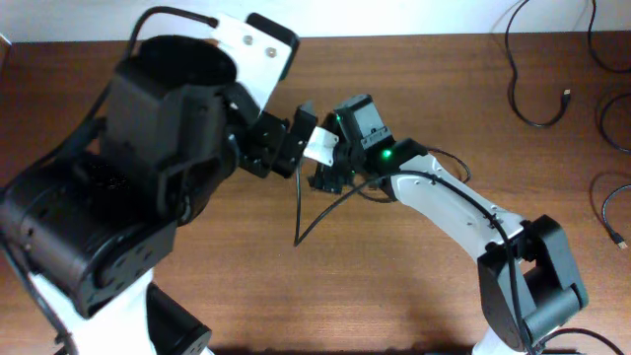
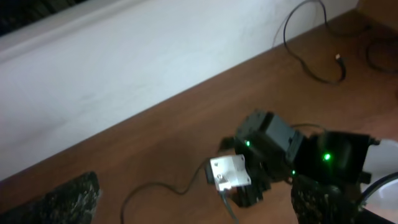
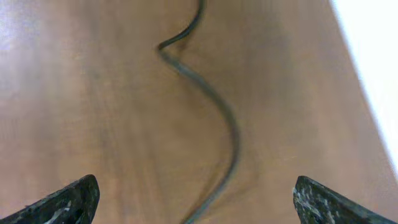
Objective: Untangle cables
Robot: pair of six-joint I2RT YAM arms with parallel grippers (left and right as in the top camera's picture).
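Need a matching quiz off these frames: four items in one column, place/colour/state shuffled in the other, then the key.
Things
A. central cable
B. cable with plug end
C. light on the right arm
D. right gripper

Place, colour or state
1. green
2. open
3. upper right of the overhead view
4. centre of the overhead view

Pairs: A-4, B-3, C-1, D-2

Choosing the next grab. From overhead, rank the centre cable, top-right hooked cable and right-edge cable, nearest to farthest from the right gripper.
From the right gripper:
1. Centre cable, just below it.
2. Top-right hooked cable, back right.
3. Right-edge cable, farthest right.
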